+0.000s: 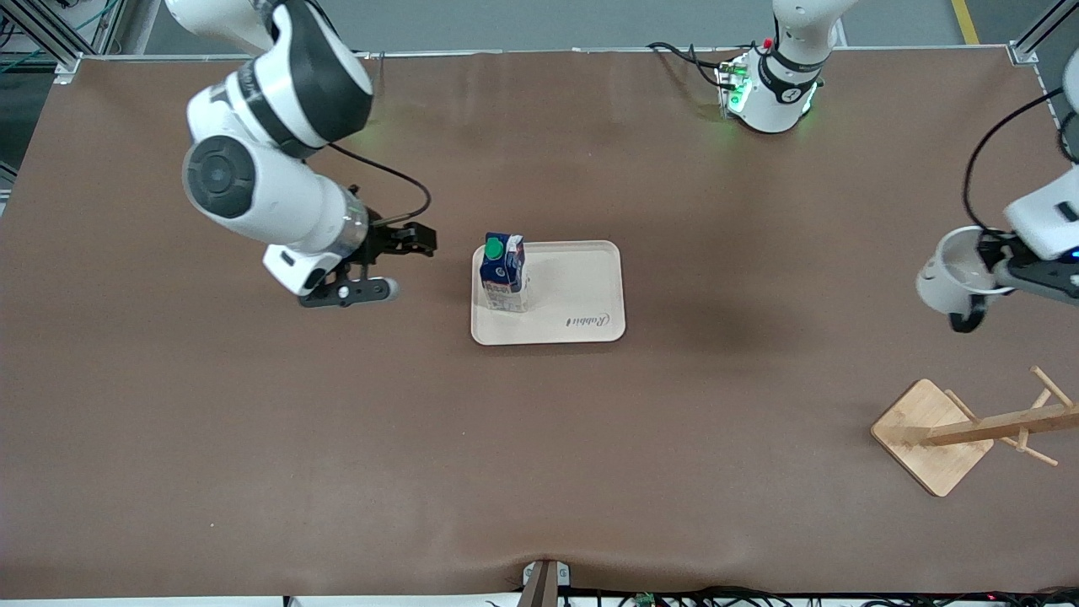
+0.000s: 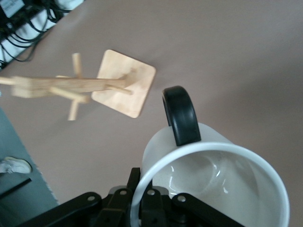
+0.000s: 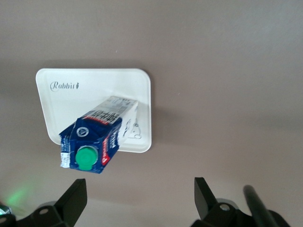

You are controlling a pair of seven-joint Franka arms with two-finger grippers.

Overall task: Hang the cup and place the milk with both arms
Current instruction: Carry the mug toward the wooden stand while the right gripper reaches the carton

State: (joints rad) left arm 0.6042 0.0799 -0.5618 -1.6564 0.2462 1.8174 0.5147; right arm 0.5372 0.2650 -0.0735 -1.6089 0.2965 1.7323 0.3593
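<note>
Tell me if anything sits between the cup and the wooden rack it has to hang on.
Nothing visible does. The left gripper holds the cup by its rim, up over bare table toward the left arm's end. The rack stands nearer the front camera, with only brown table showing between them. The milk stands on the tray, well aside.

brown-covered table [image 1: 253,472], grey floor [image 1: 548,21] past its edge, cables [image 1: 759,597]

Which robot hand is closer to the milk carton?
The right one. The right gripper hangs open, empty, just beside the tray where the milk carton stands. The left gripper is at the left arm's end of the table, holding the white cup.
</note>
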